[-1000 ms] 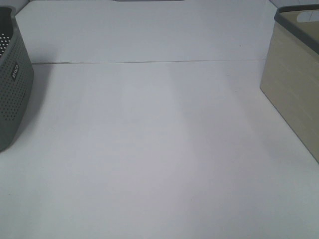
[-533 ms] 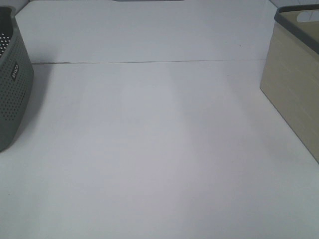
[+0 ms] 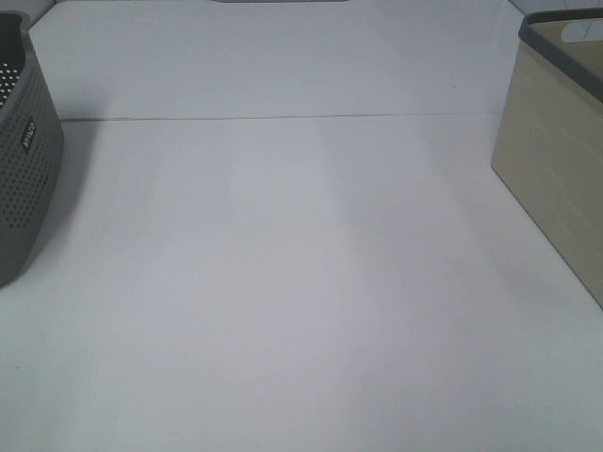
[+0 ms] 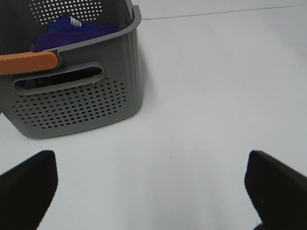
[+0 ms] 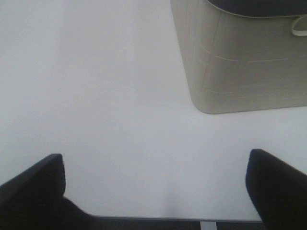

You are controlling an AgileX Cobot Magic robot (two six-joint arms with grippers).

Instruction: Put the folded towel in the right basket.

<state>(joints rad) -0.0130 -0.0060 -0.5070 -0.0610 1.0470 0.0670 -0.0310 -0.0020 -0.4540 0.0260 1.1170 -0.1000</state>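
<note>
Surface: a white table (image 3: 283, 282) is running between both baskets, with a thin seam crossing it near the far side.
Left basket: a grey perforated basket (image 4: 76, 103) with an orange handle is sitting at the table's left edge.
Towel: a purple folded towel (image 4: 76, 31) is lying inside the grey basket.
Right basket: a beige basket (image 3: 556, 179) with a dark rim is standing at the right edge.
Left gripper (image 4: 153, 187): its fingers are spreading wide, holding nothing.
Right gripper (image 5: 156, 187): its fingers are also gaping wide and empty.

Left hand (image 4: 153, 187): two matte black fingers (image 4: 26, 184) with blunt, rounded tips, plain and unmarked. Right hand (image 5: 156, 189): identical black fingers (image 5: 276, 184), smooth-surfaced; no cables, screws or labels visible.
</note>
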